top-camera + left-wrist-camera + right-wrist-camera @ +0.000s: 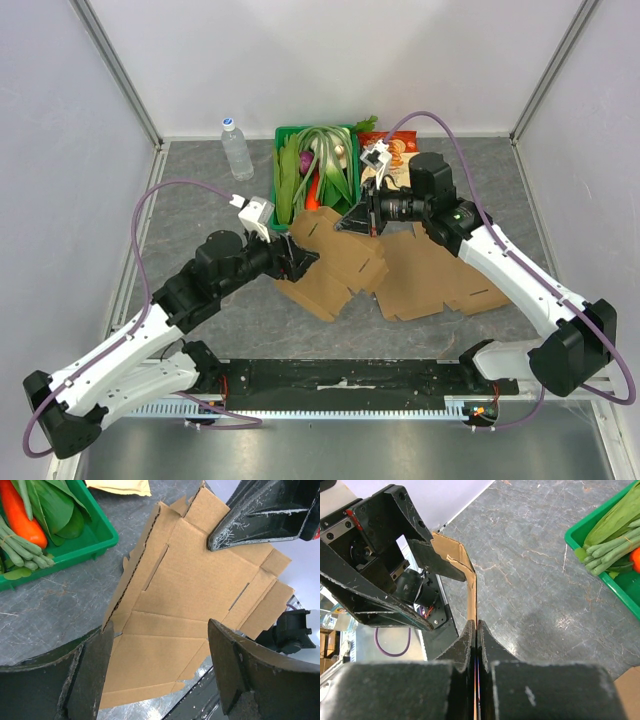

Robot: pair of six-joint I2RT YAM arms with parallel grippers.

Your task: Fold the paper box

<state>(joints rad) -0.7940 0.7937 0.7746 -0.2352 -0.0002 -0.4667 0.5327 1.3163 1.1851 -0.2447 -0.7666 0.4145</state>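
Top external view: the flat cardboard box blank is held up above mid-worktop, just in front of the green vegetable tray at the far edge. The right gripper is pinched tight on the blank's raised edge. The left gripper stands spread wide over the blank, gripping nothing.

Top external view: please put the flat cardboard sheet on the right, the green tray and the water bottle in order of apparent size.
1. Flat cardboard sheet: largest, though the right arm covers part of it.
2. Green tray.
3. Water bottle: clearly smallest.
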